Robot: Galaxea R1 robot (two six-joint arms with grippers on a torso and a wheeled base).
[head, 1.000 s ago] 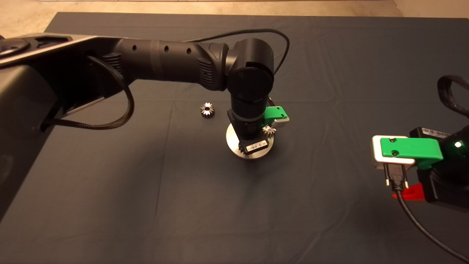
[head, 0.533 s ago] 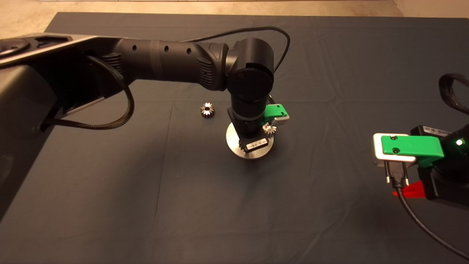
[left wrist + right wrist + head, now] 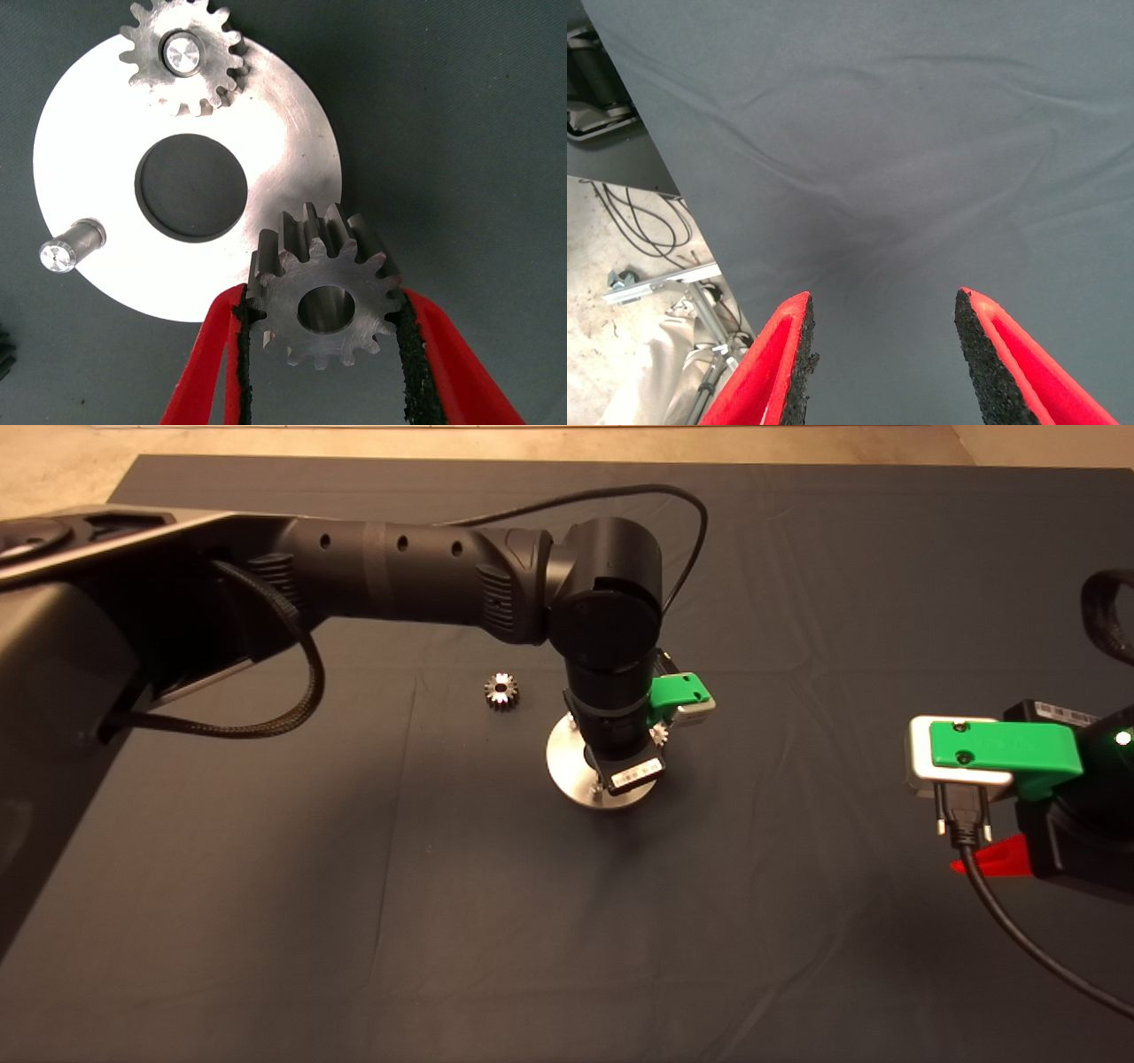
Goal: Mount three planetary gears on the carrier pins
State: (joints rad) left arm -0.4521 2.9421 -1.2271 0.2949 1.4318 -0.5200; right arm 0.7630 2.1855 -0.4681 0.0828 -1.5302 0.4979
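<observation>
Steel toothed gear [image 3: 325, 301] pinched between padded red fingers [image 3: 409, 341].

Head camera looks down from above; left wrist camera sits close over the same carrier plate [image 3: 571, 766].

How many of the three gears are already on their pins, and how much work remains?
One planetary gear already sits on a carrier pin of the round plate. A second gear is gripped in the left end effector over the plate's edge, not yet seated. The third gear lies on the mat beside the plate, and one bare pin is visible. The right end effector waits open at the mat's right side.
</observation>
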